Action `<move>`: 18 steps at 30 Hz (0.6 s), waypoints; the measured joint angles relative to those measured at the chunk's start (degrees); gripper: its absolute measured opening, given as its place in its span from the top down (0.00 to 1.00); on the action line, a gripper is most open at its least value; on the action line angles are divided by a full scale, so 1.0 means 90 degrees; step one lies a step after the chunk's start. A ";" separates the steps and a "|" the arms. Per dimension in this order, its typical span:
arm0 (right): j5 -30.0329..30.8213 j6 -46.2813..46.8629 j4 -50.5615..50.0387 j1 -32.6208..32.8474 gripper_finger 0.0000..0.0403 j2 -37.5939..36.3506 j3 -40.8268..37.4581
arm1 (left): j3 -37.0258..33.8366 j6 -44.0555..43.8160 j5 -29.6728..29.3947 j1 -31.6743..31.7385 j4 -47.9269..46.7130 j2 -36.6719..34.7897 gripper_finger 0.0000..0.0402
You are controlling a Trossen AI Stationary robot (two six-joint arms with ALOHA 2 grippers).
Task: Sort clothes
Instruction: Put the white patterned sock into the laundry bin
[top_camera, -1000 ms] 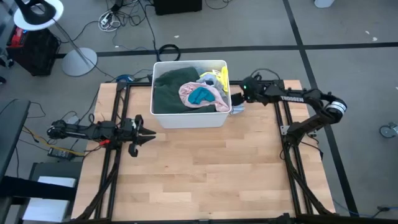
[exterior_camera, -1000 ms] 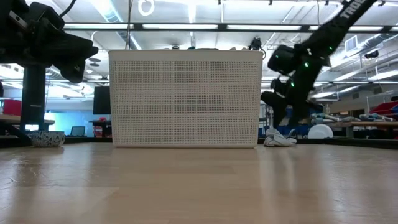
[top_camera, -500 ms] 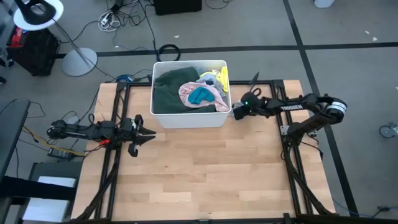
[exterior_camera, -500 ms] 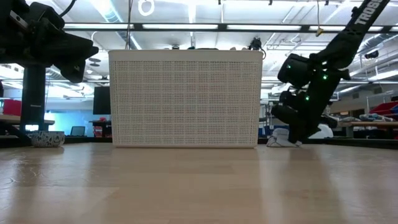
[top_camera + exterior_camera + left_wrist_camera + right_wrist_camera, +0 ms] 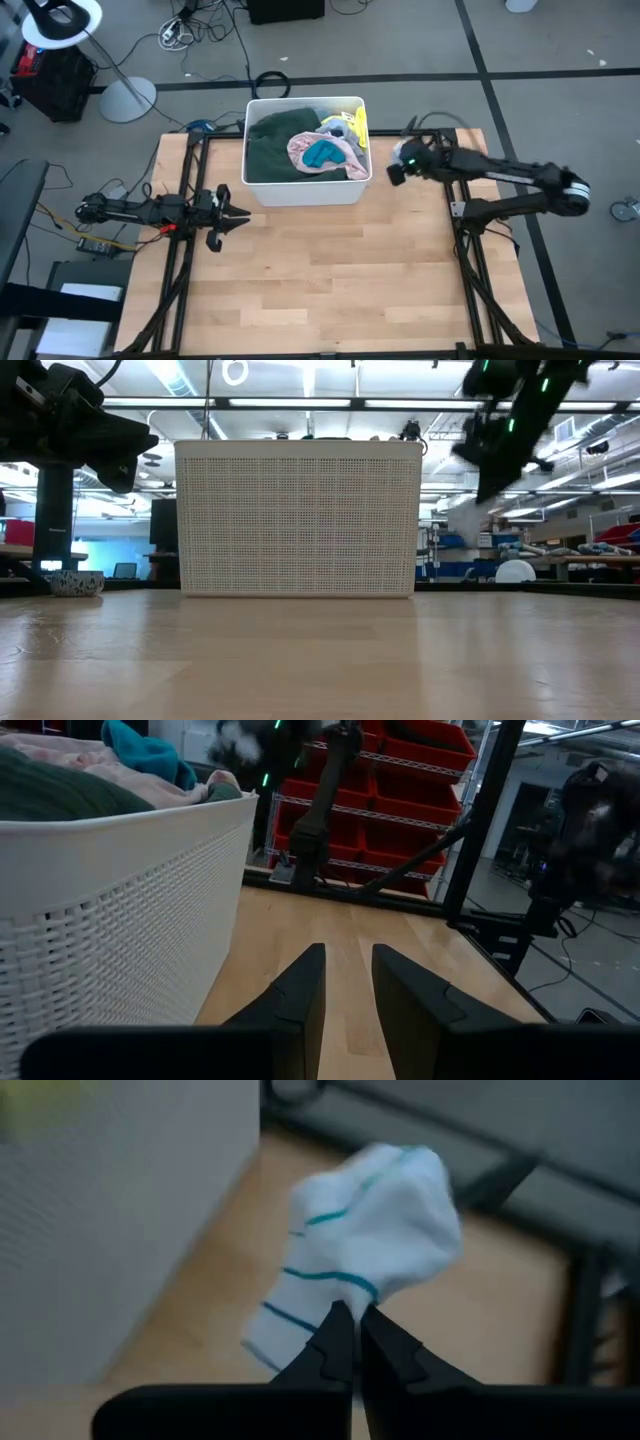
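Overhead, a wooden tabletop (image 5: pixel 330 270) carries a white bin (image 5: pixel 306 190) at its far edge, piled with clothes (image 5: pixel 305 148): dark green, pink, teal, yellow. Sorting looks nearly done. The right gripper (image 5: pixel 350 1318), raised beside the bin, is clenched on a white sock with teal stripes (image 5: pixel 365 1245). The left gripper (image 5: pixel 240 219) waits half-open near the left edge, holding nothing.

Table (image 5: pixel 330 270): light wood planks with black rails along the left and right edges.
Bin (image 5: pixel 306 189): white, perforated walls, standing on the table at the middle of the far edge, heaped with clothes (image 5: pixel 300 145).
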 joint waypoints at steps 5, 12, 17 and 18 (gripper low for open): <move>0.0505 -0.0401 -0.0791 0.0242 1.00 -0.0743 0.1294 | 0.0000 0.0000 0.0002 0.0000 0.0001 0.0000 0.78; 0.0587 -0.1296 -0.0568 0.0481 1.00 -0.0332 0.3072 | 0.0000 0.0000 0.0002 0.0001 0.0001 0.0000 0.78; 0.0000 -0.1892 -0.0109 0.0527 1.00 0.0683 0.3990 | 0.0000 0.0000 0.0005 0.0000 0.0003 0.0000 0.78; -0.0163 -0.1980 0.0056 0.0527 1.00 0.0903 0.4126 | 0.0000 0.0000 0.0005 0.0001 0.0004 -0.0001 0.78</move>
